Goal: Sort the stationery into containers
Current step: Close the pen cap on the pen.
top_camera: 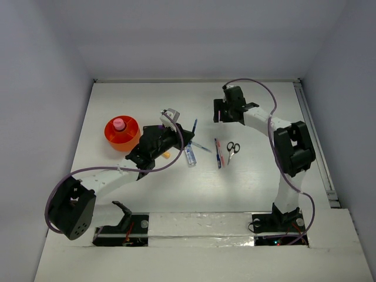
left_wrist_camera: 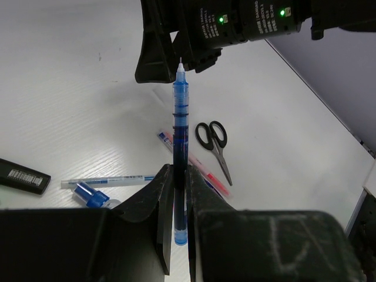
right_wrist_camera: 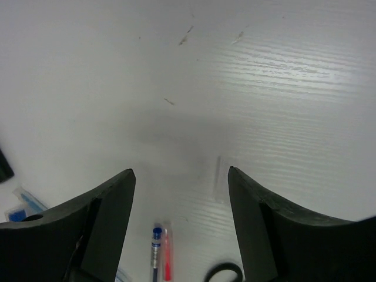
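Left hand (left_wrist_camera: 180, 176), pen (left_wrist_camera: 180, 117), white tabletop (left_wrist_camera: 70, 88), lilac-ish walls (top_camera: 194, 35).

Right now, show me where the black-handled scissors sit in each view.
Top external: scissors right of centre.
Left wrist: scissors centre-right, beyond the held blue pen.
Right wrist: only a handle loop, at the bottom edge.
Shared landmark: the red and blue pair of pens lying beside them.
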Controlling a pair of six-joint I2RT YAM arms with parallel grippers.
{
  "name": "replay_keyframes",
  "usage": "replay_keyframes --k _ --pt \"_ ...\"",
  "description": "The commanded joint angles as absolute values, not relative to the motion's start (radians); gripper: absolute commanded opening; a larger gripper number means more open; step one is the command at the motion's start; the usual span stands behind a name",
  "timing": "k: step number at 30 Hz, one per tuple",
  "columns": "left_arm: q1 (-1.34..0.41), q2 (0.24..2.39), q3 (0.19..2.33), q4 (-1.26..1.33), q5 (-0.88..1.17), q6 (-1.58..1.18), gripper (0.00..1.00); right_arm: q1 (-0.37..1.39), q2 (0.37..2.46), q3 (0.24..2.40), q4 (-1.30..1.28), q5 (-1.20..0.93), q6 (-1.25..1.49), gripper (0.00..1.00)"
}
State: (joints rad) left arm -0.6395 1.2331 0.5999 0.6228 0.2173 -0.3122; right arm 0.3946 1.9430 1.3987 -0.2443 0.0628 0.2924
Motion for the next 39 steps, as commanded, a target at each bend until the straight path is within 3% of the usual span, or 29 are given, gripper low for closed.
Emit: replay_keyframes --k 1,5,11,23,25,36,39 --pt "-0.640 1.192 0.595 0.670 0.216 -0.304 0.00 0.403 1.959 1.472 -0.392 0.045 0.118 0.71" --pt "-0.640 1.187 0.594 0.670 0.212 -0.302 0.00 0.403 2.014 1.584 -0.488 0.084 0.055 0.69" --pt "-0.640 1.181 0.594 0.667 0.212 -0.302 0.00 0.394 2.083 1.655 -0.541 0.090 0.052 0.59" --pt "-0.640 1.175 0.588 0.678 0.218 -0.307 0.00 0.367 2.129 1.618 -0.509 0.134 0.117 0.46" --pt "-0.640 1.183 0.594 0.673 0.221 -0.307 0.00 0.367 2.134 1.617 -0.506 0.130 0.124 0.39" --pt "-0.640 1.173 0.588 0.681 0.219 -0.307 0.00 0.348 2.131 1.551 -0.463 0.106 0.147 0.39" --pt "-0.640 1.183 0.595 0.672 0.228 -0.307 0.00 0.339 2.138 1.552 -0.460 0.083 0.149 0.33"
